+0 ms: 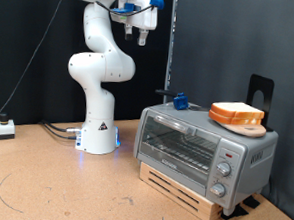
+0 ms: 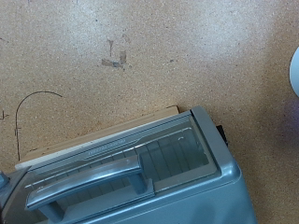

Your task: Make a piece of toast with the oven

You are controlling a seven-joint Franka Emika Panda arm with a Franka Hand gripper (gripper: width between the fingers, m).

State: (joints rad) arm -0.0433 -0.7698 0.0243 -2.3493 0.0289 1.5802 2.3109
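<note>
Exterior view: I see the gripper [image 1: 142,30] at 12 o'clock, fingers open. The piece of toast [image 1: 237,113] lies atop the oven [image 1: 203,146]; likely light, crumbly, so I grip its crust edges.

Cork-board tabletop [image 1: 42,189], wooden pallet [image 1: 182,195], blue object [image 1: 181,101], black backdrop [image 1: 221,44]

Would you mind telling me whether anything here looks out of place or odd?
Nothing looks spilled or damaged. The bread slices sit on a round board on top of the oven, not inside; its door is shut. A small blue object also rests on the oven. The tool hangs high above, holding nothing.
</note>
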